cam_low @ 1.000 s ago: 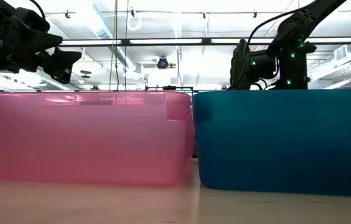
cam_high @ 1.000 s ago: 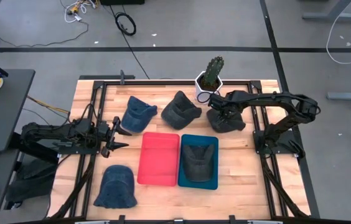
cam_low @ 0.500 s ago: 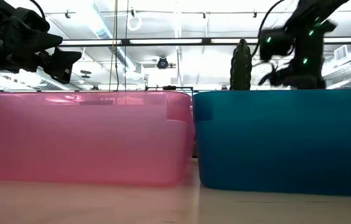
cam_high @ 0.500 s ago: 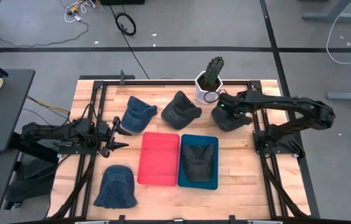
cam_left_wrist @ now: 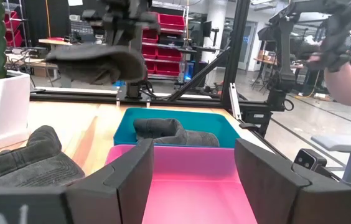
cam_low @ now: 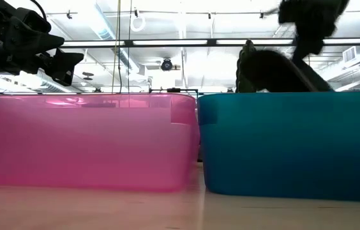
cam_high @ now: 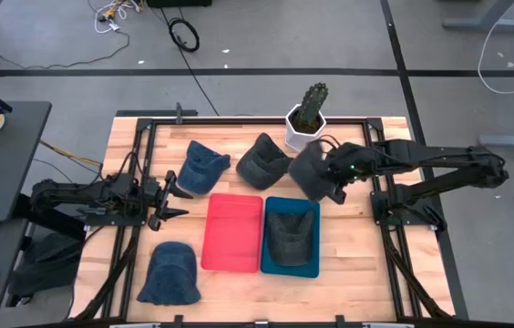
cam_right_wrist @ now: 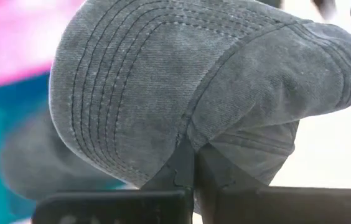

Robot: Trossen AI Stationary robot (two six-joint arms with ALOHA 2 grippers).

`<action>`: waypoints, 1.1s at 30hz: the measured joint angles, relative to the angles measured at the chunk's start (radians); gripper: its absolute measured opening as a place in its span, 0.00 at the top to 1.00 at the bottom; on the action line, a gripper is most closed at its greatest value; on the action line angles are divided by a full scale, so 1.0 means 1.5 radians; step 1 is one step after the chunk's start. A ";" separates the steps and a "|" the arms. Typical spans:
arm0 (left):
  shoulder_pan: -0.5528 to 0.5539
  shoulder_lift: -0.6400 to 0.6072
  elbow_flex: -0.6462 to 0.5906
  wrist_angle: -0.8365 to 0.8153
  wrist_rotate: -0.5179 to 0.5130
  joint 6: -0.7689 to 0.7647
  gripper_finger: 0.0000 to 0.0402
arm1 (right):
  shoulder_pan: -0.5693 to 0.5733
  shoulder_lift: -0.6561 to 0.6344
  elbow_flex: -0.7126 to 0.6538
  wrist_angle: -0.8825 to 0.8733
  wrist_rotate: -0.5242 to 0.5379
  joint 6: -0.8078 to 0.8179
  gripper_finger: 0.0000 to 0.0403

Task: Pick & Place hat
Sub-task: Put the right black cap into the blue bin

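Observation:
My right gripper (cam_high: 334, 176) is shut on a dark grey hat (cam_high: 309, 170) and holds it in the air between a black hat (cam_high: 262, 161) and the teal bin (cam_high: 312, 266). The low view shows the held hat (cam_low: 274, 69) above the bin's rim. Another dark hat (cam_high: 291, 233) lies inside the teal bin. A red bin (cam_high: 232, 231) stands beside it. One blue hat (cam_high: 204, 166) lies at the far left, another (cam_high: 169, 273) at the near left. My left gripper (cam_high: 173, 194) waits open at the left, holding nothing. My right gripper pinches the grey hat between its two fingers at the seam where brim meets crown (cam_right_wrist: 187, 148), on the hat's right side. In the left wrist view the fingers (cam_left_wrist: 127, 25) come from above. The hat hangs clear of the table, spreading leftward from the fingers.
A cactus in a white pot (cam_high: 306, 117) stands at the far edge, close behind the held hat. A black frame (cam_high: 239, 120) runs round the table. A person's arm (cam_left_wrist: 350, 81) shows in the room beyond the table.
My right gripper has shut on the grey hat, lifted it clear of the table and carried it toward the table's left, away from the right edge and nearer the teal bin. The hat now shows above the bin's rim in the low view.

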 joint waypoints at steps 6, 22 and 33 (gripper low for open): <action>0.000 0.000 0.000 0.000 0.000 0.000 0.43 | 0.079 0.045 0.071 0.063 0.001 -0.049 1.00; 0.000 0.000 0.000 0.000 0.000 0.000 0.43 | 0.176 0.203 0.183 0.067 0.002 -0.152 1.00; 0.000 0.000 0.000 0.000 0.000 0.000 0.43 | 0.212 0.209 0.183 0.063 0.002 -0.195 1.00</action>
